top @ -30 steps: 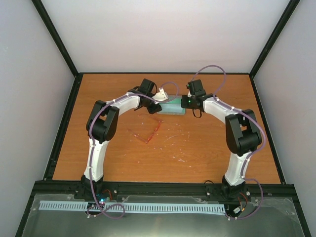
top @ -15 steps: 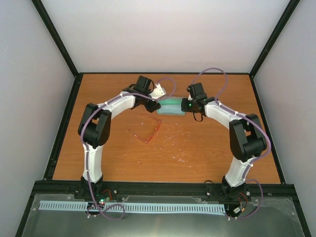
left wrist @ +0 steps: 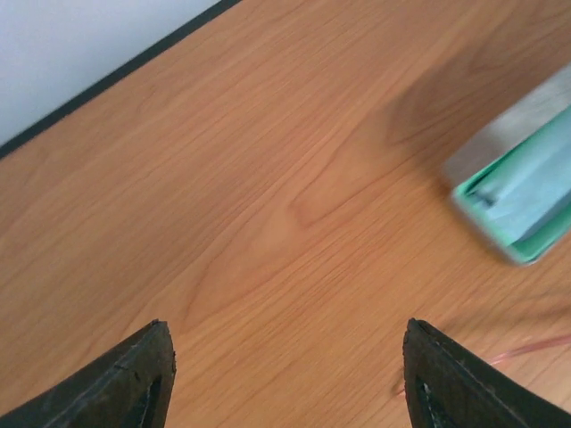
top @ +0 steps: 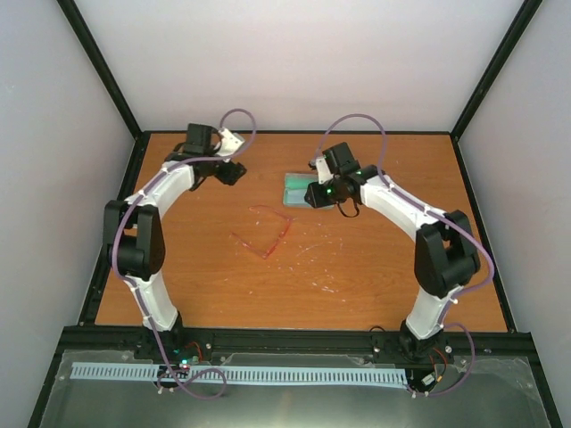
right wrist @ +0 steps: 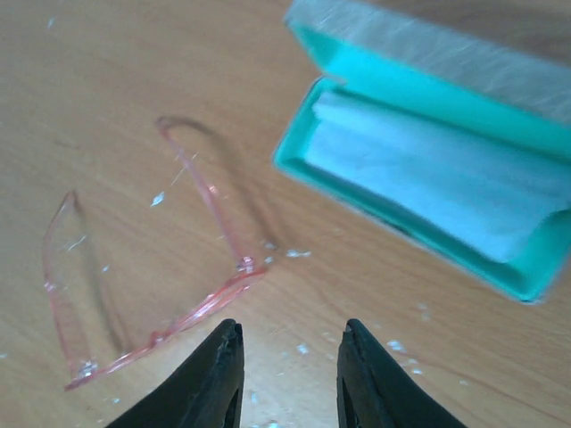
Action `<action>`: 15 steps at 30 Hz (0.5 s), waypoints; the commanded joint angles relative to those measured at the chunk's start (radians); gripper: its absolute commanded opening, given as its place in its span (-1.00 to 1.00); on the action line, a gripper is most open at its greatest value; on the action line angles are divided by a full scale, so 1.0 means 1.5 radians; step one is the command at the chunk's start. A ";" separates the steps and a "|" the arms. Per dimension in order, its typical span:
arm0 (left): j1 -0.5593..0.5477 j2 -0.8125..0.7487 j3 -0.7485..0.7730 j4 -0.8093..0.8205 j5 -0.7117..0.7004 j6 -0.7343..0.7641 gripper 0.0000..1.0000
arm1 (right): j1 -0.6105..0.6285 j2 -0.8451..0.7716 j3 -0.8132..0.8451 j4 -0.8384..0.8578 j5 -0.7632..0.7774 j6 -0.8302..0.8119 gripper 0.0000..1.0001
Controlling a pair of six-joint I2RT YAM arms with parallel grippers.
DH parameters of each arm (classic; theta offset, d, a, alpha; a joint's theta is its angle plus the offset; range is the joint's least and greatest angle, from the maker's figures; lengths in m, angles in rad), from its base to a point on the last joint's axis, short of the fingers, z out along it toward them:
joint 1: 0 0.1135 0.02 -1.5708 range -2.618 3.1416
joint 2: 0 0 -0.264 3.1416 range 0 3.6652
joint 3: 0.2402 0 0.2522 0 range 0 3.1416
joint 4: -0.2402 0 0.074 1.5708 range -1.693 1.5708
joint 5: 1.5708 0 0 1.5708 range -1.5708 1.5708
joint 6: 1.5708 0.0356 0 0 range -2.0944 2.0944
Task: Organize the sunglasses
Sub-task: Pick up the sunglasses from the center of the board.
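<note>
The sunglasses (top: 277, 240), a thin translucent pink frame with both temple arms unfolded, lie on the wooden table in mid-field. Behind them the grey case (top: 296, 188) lies open, showing its green inside. In the right wrist view the sunglasses (right wrist: 221, 225) rest left of the case (right wrist: 299, 153), and a light blue cloth (right wrist: 428, 178) lies folded inside it. My right gripper (right wrist: 292, 325) hovers by the case's near edge, open and holding nothing. My left gripper (left wrist: 285, 325) is open wide over bare wood at the back left, with the case (left wrist: 517, 192) off to its right.
Small white flecks (top: 314, 260) are scattered on the table around and in front of the sunglasses. Black frame rails (top: 116, 214) border the tabletop, and pale walls rise behind them. The right arm's elbow (top: 442, 259) stands over the right side.
The left arm has swung away from the case to the back left, opening wider. The right gripper has shifted left over the case and opened. The case now lies open.
</note>
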 commanded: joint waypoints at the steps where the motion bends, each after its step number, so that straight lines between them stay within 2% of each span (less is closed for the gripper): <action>1: 0.053 -0.014 -0.026 -0.023 0.008 0.009 0.39 | 0.016 0.067 0.073 -0.152 -0.116 -0.002 -0.40; 5: 0.094 -0.004 -0.022 -0.025 0.006 0.024 0.39 | 0.025 0.102 0.133 -0.247 -0.213 0.083 -0.30; 7: 0.107 0.003 -0.019 -0.018 0.000 0.033 0.39 | 0.042 0.119 0.171 -0.293 -0.251 0.102 -0.18; 11: 0.122 0.015 -0.011 -0.005 -0.010 0.047 0.39 | 0.070 0.183 0.281 -0.414 -0.246 0.166 -0.12; 15: 0.135 0.013 -0.023 0.023 -0.014 0.060 0.39 | 0.097 0.220 0.342 -0.460 -0.271 0.225 -0.03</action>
